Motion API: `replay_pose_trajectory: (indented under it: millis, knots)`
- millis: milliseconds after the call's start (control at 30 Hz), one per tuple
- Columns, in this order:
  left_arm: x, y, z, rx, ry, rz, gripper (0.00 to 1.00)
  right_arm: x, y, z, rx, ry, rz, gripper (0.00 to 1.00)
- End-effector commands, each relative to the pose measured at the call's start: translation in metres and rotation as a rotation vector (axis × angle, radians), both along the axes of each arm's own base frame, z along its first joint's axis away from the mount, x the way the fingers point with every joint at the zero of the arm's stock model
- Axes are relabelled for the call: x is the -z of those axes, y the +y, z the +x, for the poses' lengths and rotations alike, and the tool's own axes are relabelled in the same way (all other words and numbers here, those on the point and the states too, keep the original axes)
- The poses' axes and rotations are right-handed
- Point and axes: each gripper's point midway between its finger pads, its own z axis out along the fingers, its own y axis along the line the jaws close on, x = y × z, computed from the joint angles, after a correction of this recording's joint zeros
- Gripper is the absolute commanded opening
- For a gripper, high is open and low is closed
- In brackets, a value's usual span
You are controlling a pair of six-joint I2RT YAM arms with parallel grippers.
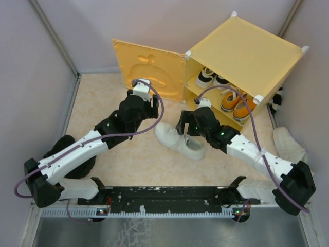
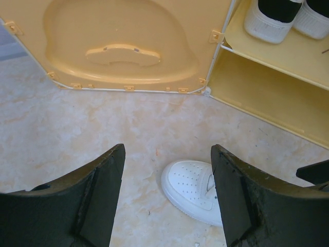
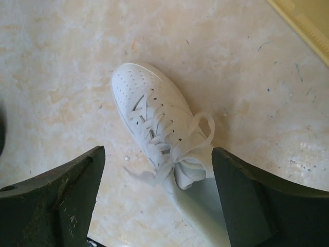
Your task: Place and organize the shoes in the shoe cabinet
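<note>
The yellow shoe cabinet (image 1: 247, 49) stands at the back right with its door (image 1: 149, 69) swung open. A black-and-white pair (image 1: 213, 78) sits on its inner shelf and an orange pair (image 1: 235, 103) beside it. One off-white shoe (image 1: 177, 140) lies on the floor before the cabinet; it shows in the right wrist view (image 3: 154, 123) and its toe in the left wrist view (image 2: 193, 188). A second off-white shoe (image 1: 289, 145) lies at the right wall. My right gripper (image 1: 184, 123) is open above the shoe's laces. My left gripper (image 1: 143, 88) is open and empty near the door.
Grey walls close in the beige floor (image 1: 123, 159) on the left, back and right. A black rail (image 1: 169, 194) runs along the near edge between the arm bases. A dark object (image 1: 277, 100) shows behind the cabinet's right corner.
</note>
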Motion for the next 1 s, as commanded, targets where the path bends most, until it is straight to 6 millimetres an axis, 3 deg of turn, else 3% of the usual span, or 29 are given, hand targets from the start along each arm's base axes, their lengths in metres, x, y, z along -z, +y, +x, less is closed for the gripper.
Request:
replay_pose_trajectory:
  millis: [0,100,200,367,467,533,600,700,800,867,967]
  knots:
    - [-0.010,0.002,0.000,0.001,-0.020,-0.025,0.74,-0.057,-0.005,0.018,0.047,-0.156,0.024,0.84]
    - [-0.013,0.001,0.000,0.003,-0.023,-0.031,0.74,-0.083,-0.020,0.011,0.062,-0.202,-0.024,0.84]
    - [-0.014,-0.003,0.000,0.018,-0.023,-0.042,0.74,-0.123,-0.034,0.003,0.071,-0.258,-0.057,0.84]
    - [-0.012,-0.007,-0.002,0.038,-0.009,-0.049,0.74,-0.219,-0.050,0.000,0.065,-0.424,-0.081,0.82]
    - [-0.012,-0.005,-0.005,0.041,-0.003,-0.052,0.74,-0.280,-0.069,0.005,0.152,-0.533,-0.089,0.81]
    - [-0.014,-0.004,-0.007,0.042,-0.007,-0.062,0.74,-0.308,-0.084,0.011,0.232,-0.588,-0.119,0.81]
    - [-0.018,-0.003,-0.009,0.049,-0.013,-0.077,0.74,-0.325,-0.104,0.023,0.346,-0.634,-0.219,0.83]
    - [-0.025,-0.003,-0.012,0.066,-0.021,-0.094,0.74,-0.345,-0.152,0.035,0.605,-0.653,-0.458,0.90]
    - [-0.031,-0.004,-0.015,0.080,-0.022,-0.104,0.74,-0.368,-0.201,0.034,0.789,-0.657,-0.464,0.90]
    - [-0.032,-0.005,-0.017,0.089,-0.022,-0.111,0.74,-0.374,-0.237,0.023,0.915,-0.650,-0.467,0.90]
    - [-0.033,-0.007,-0.019,0.104,-0.022,-0.121,0.74,-0.358,-0.269,0.014,1.007,-0.584,-0.543,0.89]
